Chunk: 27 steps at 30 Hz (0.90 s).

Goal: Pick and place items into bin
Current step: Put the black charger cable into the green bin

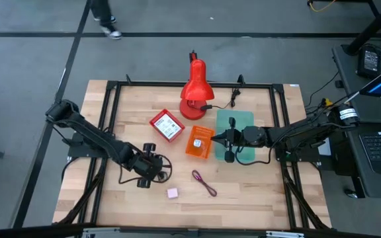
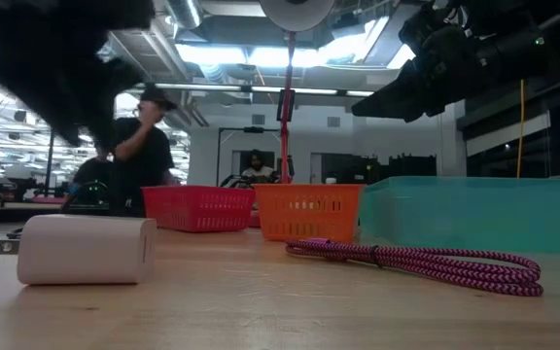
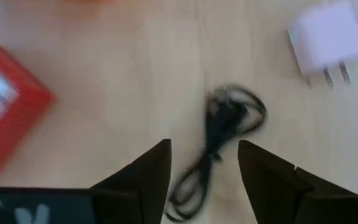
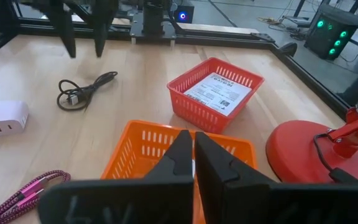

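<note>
Going by the high view with the table as a clock face, most of the sorting looks unfinished. At about eight o'clock the left gripper [image 1: 152, 166] hangs over the wood with its fingers spread apart and nothing between them; the black cable [image 3: 219, 134] lies coiled on the table directly beneath, loose and not gripped. Just beside it toward six o'clock sits the white charger block [image 1: 172, 193], also on bare wood. Near the centre the red basket [image 1: 167, 125] already holds a printed white card, and the orange basket [image 1: 199, 141] next to it shows something white inside, though what it is cannot be made out. At five o'clock the pink braided cord [image 1: 205, 183] remains out on the table. Toward three o'clock the right gripper [image 1: 222, 139] hovers between the orange basket and the teal bin [image 1: 243, 120], fingers pressed together and empty.
</note>
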Available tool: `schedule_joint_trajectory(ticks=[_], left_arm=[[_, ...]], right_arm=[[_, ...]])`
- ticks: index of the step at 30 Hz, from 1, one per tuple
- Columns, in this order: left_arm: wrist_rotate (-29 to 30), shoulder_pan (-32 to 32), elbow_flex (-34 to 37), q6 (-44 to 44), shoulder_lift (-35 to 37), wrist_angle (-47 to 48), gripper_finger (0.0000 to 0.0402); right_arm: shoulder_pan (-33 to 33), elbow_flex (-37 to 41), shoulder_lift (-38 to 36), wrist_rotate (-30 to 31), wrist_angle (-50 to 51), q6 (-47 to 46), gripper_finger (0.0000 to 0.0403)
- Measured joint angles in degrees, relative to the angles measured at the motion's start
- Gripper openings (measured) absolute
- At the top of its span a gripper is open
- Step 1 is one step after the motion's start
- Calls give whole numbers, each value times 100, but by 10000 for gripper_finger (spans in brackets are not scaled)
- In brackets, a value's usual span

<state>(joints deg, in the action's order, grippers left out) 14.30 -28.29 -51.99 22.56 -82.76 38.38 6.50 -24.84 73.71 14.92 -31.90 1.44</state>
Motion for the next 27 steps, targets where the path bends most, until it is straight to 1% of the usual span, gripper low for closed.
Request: schedule_joint_trajectory(ticks=[2, 9, 19, 23, 27], left_arm=[[-176, -2, 0, 66, -182, 129, 180], [-146, 39, 0, -53, -549, 366, 171], [-246, 224, 0, -127, -601, 384, 171], [-472, 262, 2, -63, -601, 381, 171], [-498, 259, 167, -62, -605, 325, 171]], right_arm=[[0, 0, 0, 0, 0, -133, 2], [0, 0, 2, 0, 0, -274, 2], [0, 0, 2, 0, 0, -272, 2], [0, 0, 2, 0, 1, -270, 2], [0, 0, 2, 0, 2, -269, 2]])
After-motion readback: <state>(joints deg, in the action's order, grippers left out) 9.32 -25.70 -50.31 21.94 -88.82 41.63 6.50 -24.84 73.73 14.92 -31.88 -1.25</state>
